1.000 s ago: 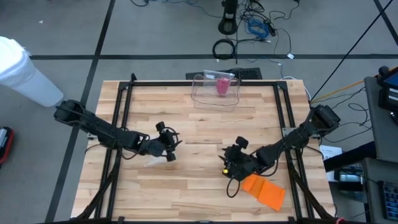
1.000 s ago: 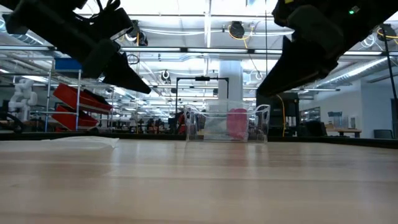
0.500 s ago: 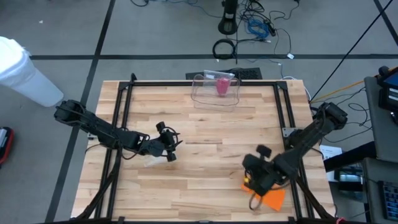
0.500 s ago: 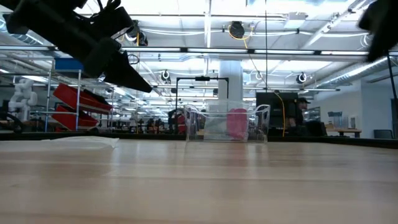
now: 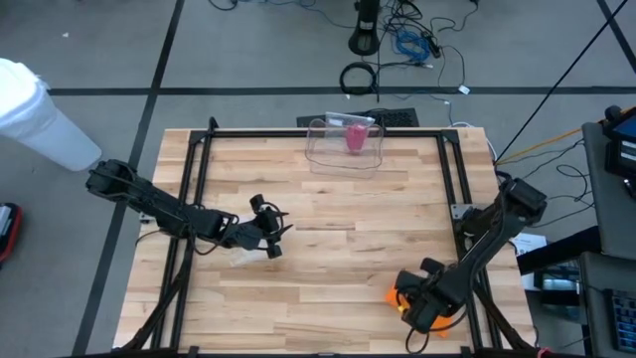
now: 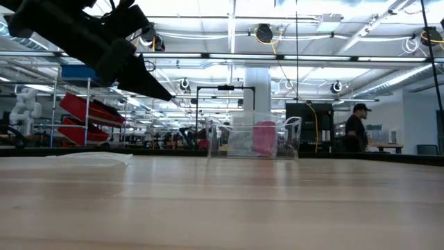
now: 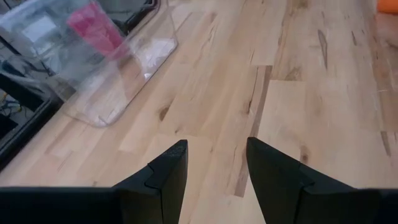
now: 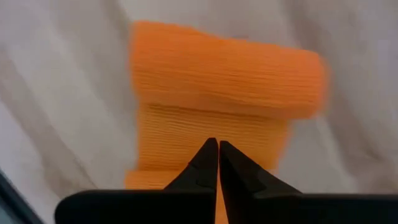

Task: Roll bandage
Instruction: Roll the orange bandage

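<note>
We see our right claw (image 8: 218,144) pinched shut above the orange bandage (image 8: 217,87), holding nothing; our left claw (image 7: 214,155) hovers open over the counter (image 5: 328,199).

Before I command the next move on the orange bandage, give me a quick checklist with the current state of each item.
1. Right gripper fingers shut: ok, tips together in the right wrist view.
2. Anything pinched between them: cannot tell.
3. Orange bandage in front of the right gripper: ok, rolled end ahead of the tips, flat tail beneath.
4. Bandage on the table: ok, at the near right corner, mostly under the arm.
5. Left gripper open and empty: ok, over bare wood.
6. Clear bin far from both arms: ok.
</note>
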Controlling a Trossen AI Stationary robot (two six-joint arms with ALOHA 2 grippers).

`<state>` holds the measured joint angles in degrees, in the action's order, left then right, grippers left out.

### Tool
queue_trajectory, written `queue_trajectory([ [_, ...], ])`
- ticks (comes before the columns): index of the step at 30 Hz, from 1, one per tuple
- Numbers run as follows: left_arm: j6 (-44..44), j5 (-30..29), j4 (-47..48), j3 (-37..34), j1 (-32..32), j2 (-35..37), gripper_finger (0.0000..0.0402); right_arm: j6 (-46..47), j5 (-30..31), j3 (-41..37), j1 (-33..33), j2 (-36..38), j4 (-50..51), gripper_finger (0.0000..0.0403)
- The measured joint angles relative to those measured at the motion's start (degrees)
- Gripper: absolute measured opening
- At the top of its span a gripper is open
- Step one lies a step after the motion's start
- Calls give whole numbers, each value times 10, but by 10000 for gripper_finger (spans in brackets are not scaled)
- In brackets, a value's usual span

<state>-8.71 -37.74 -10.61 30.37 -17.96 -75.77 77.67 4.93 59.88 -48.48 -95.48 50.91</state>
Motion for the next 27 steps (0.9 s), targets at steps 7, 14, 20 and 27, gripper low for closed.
queue_trajectory([
  [7, 19, 0, -27, 0, 0, 0, 170, -77, -6, 0, 28, -38, -79, 0],
  [14, 21, 0, -26, 0, 0, 0, 170, -150, 9, 0, 66, -58, -116, 0],
  [20, 21, 0, -26, 0, 0, 0, 170, -238, 74, 0, 103, -58, -166, 0],
  [27, 21, 0, -26, 0, 0, 0, 170, -304, 69, 0, 150, -58, -204, 0],
])
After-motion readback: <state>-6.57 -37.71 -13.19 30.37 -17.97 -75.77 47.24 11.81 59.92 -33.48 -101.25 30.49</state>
